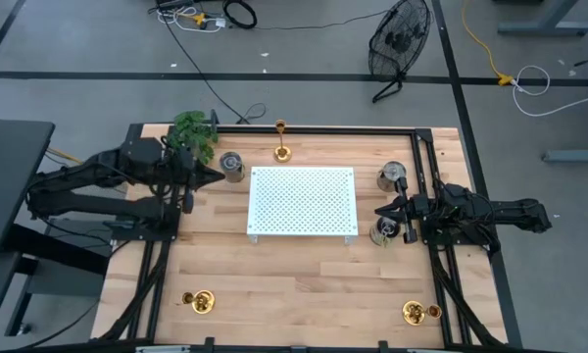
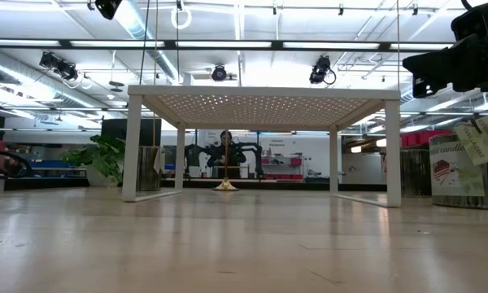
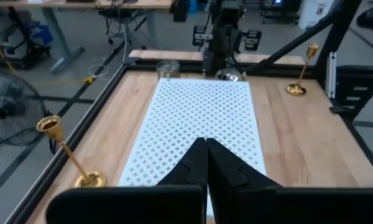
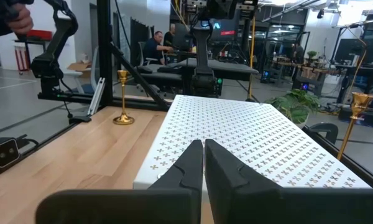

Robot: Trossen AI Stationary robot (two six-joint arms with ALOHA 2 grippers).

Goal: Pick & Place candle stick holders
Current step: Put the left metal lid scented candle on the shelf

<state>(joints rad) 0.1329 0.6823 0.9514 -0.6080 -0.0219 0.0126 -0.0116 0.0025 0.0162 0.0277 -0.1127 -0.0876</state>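
Three gold candle stick holders with slim stems and round bases stand upright on the wooden table. One is at the far edge [image 1: 282,142] [image 3: 68,152], one near the front left corner [image 1: 201,300] [image 4: 123,99], one near the front right corner [image 1: 416,312] [image 3: 301,71]. My left gripper [image 1: 219,174] [image 3: 205,142] hangs shut and empty over the table's left side, pointing at the white perforated platform [image 1: 302,203]. My right gripper [image 1: 380,211] [image 4: 203,143] rests shut and empty at the platform's right side.
The white platform stands on legs in the table's middle. Round tins sit beside it at the left [image 1: 232,165] and the right [image 1: 393,176] [image 1: 382,231]. A green plant [image 1: 193,132] is at the far left corner. A black frame [image 1: 353,130] rims the table.
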